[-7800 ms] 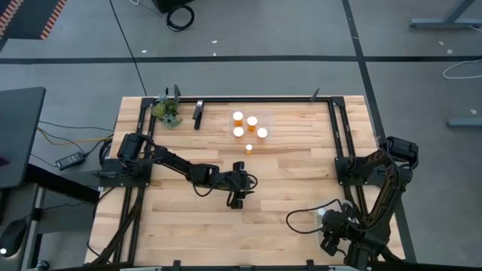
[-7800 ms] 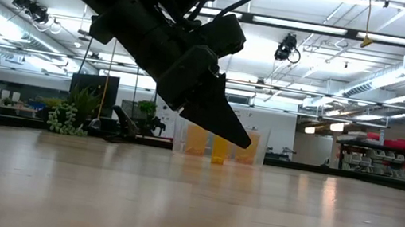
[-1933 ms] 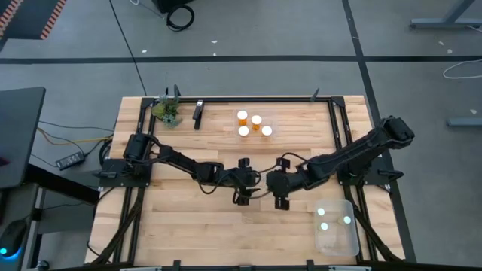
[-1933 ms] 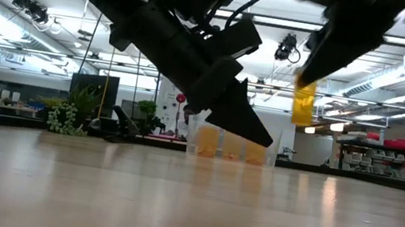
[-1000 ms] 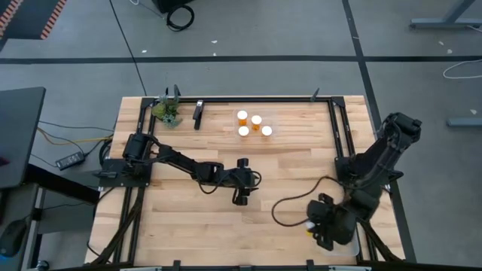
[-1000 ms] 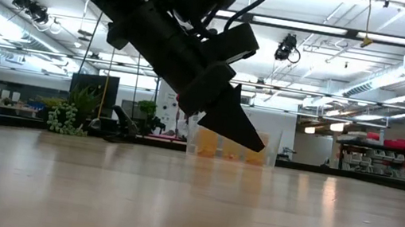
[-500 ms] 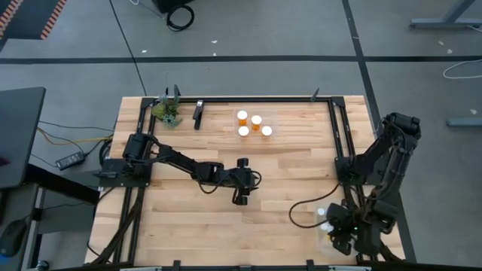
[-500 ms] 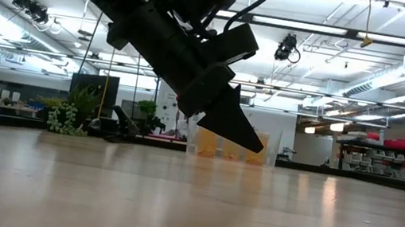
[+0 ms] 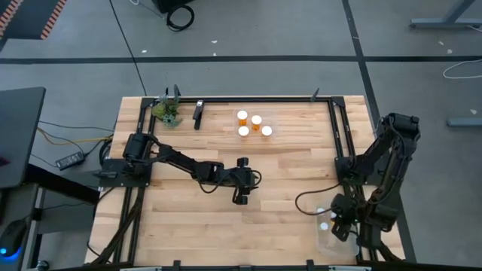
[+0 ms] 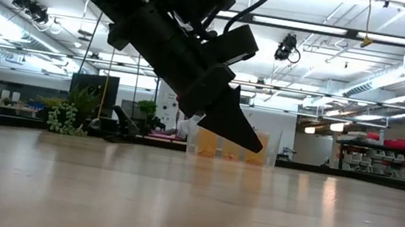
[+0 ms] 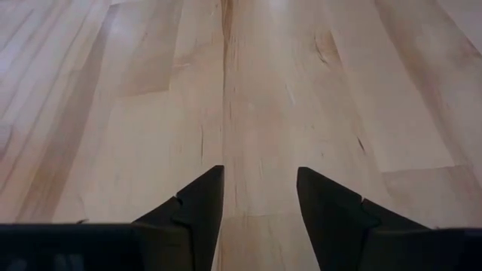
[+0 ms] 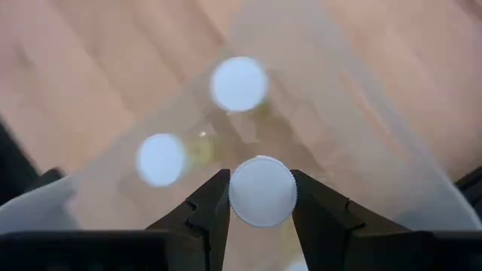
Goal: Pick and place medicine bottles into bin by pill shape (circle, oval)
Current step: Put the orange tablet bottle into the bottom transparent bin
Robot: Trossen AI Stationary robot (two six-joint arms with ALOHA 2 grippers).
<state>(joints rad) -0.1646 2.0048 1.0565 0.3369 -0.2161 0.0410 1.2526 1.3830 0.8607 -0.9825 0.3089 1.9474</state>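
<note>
My right gripper (image 12: 260,181) is at the table's near right corner (image 9: 340,228), pointing down over a clear bin (image 12: 354,105). It is shut on a medicine bottle whose round white cap (image 12: 262,191) is all that shows. At least three more capped bottles (image 12: 238,83) (image 12: 160,159) stand in that bin below. Several orange bottles (image 9: 252,125) stand upright at the table's far middle, and they also show in the low view (image 10: 222,145). My left gripper (image 9: 241,197) hovers open and empty over the table's middle (image 11: 260,188). My right gripper pinches the bottle's white cap by its rim (image 12: 232,197) between its two fingers. The fingers come from above, pointing down. The cap faces up, so the bottle is upright. The cap hides the bottle's orange body. I cannot tell whether it is clear of the bin's floor.
A green leafy clump (image 9: 167,111) and a dark bar (image 9: 198,113) lie at the far left. A black frame (image 9: 335,135) runs along the table's edges. Bare wood (image 9: 294,173) lies between the two arms.
My right gripper has carried the bottle toward the table's right edge and now hangs over the clear bin, still shut on it.
</note>
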